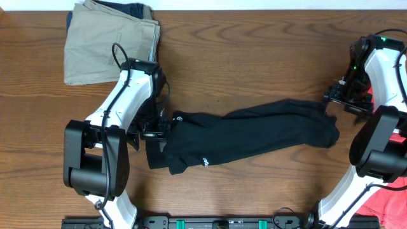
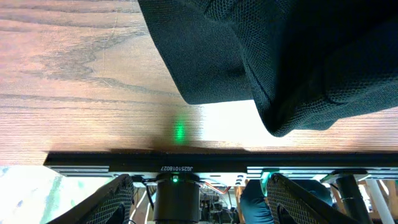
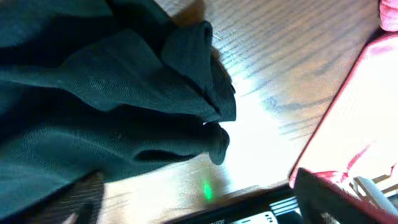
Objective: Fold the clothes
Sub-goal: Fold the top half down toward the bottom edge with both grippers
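Observation:
The clothes (image 1: 254, 133), one black soft garment, lie stretched in a long band across the middle of the wooden table. A small white logo shows near the left end. My left gripper (image 1: 160, 129) sits at the garment's left end, and in the left wrist view its fingers (image 2: 118, 199) stand apart with nothing between them. There the black fabric (image 2: 292, 56) lies on the wood beyond the fingertips. My right gripper (image 1: 336, 100) hovers at the garment's right end. In the right wrist view this gripper (image 3: 198, 180) is open, with the bunched fabric (image 3: 99, 93) just beyond it.
Folded khaki trousers (image 1: 108, 44) lie at the back left over a dark garment (image 1: 137, 9). A red shirt (image 1: 391, 203) lies at the front right corner, and it shows in the right wrist view as red cloth (image 3: 367, 106). Bare wood surrounds the black garment.

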Tool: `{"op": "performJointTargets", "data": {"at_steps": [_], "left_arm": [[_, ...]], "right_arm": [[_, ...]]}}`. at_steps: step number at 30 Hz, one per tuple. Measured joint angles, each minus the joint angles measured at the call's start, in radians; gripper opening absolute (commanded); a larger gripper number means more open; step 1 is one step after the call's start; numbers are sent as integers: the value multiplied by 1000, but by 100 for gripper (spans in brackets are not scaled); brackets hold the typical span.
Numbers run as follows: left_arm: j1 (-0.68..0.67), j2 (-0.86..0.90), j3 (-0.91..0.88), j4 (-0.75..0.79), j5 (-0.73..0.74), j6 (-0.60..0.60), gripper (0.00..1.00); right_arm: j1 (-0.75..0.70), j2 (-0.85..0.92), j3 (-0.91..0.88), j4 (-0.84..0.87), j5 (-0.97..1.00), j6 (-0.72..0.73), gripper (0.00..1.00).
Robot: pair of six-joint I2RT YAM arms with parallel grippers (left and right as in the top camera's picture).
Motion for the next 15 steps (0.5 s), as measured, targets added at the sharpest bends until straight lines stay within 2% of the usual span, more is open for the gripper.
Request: {"op": "performJointTargets", "data": {"at_steps": [3, 5, 7, 9, 12, 14, 15], "left_arm": [[0, 0, 0, 21, 1, -15, 66], [0, 0, 0, 53, 11, -30, 52], [0, 0, 0, 100, 46, -34, 41], [0, 0, 0, 148, 89, -39, 29], [-8, 0, 0, 196, 150, -55, 12], [-23, 0, 0, 219, 177, -60, 7], [-34, 0, 0, 230, 183, -62, 6]], "right_arm": [[0, 0, 0, -2, -6, 0, 99], [0, 0, 0, -2, -23, -2, 99], [0, 0, 0, 0, -48, -8, 95], [0, 0, 0, 4, -69, -20, 79], [7, 0, 0, 14, -84, -28, 51], [24, 0, 0, 21, -90, -33, 36], [36, 0, 0, 26, -95, -34, 33]]}}
